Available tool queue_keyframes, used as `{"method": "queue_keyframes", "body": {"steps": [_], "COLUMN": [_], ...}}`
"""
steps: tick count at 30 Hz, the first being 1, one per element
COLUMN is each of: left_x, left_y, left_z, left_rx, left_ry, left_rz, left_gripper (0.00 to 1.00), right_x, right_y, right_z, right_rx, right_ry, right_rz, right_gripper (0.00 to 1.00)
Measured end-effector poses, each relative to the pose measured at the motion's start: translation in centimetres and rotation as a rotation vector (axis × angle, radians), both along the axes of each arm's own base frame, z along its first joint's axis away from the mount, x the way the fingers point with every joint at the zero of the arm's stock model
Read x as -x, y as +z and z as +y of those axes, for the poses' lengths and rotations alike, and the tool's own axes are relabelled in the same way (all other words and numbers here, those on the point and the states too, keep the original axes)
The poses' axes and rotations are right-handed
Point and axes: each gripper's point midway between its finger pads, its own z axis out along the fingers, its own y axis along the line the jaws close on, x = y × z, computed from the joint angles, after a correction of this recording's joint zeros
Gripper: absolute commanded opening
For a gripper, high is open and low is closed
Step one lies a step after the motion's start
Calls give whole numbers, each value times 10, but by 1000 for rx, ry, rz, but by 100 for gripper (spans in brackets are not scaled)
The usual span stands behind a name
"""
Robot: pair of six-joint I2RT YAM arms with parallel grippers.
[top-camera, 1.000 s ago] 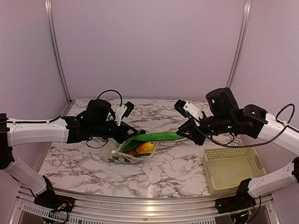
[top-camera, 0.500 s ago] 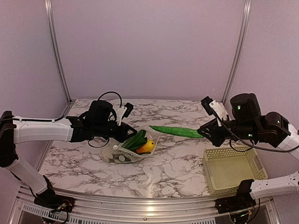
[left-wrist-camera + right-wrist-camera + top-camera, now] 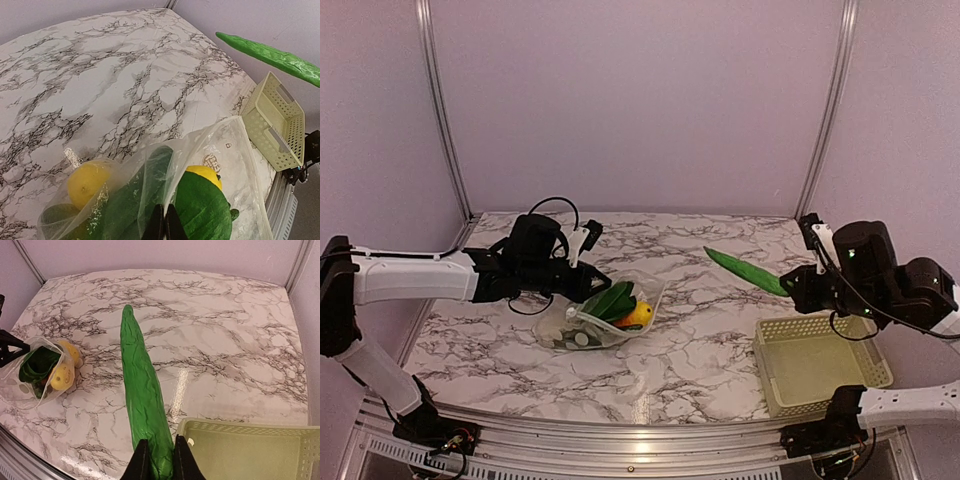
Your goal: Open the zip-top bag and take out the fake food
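Zip-top bag point(image 3: 603, 328) lies open just left of the table's middle, L gripper point(image 3: 586, 290) pinching its rim, leafy + yellow fake food point(image 3: 623, 306) inside; R gripper point(image 3: 160, 456), clamped on the long green piece point(image 3: 745, 270), has pulled it clear toward the right edge by the basket point(image 3: 820, 368), so 1 out, rest to go.

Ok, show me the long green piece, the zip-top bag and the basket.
long green piece point(image 3: 142, 395): right wrist view, middle of its length.
zip-top bag point(image 3: 237, 165): left wrist view, clear side panel.
basket point(image 3: 766, 372): top external view, its left wall.
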Motion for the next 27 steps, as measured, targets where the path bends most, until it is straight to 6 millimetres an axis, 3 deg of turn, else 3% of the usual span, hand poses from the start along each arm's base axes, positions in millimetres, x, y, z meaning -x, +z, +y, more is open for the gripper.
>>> {"method": "queue_keyframes", "body": {"steps": [14,27], "left_x": [-6,-7], "left_y": [-7,-11], "left_z": [2,2], "left_rx": [1,-2], "left_ry": [13,11], "left_rz": [29,42], "left_gripper": [0,0], "right_x": [6,17], "right_y": [-44,-116], "right_z": [-55,-76], "right_rx": [-4,-39], "right_ry": [-417,-514], "right_rz": [63,66], "right_gripper": [0,0]}}
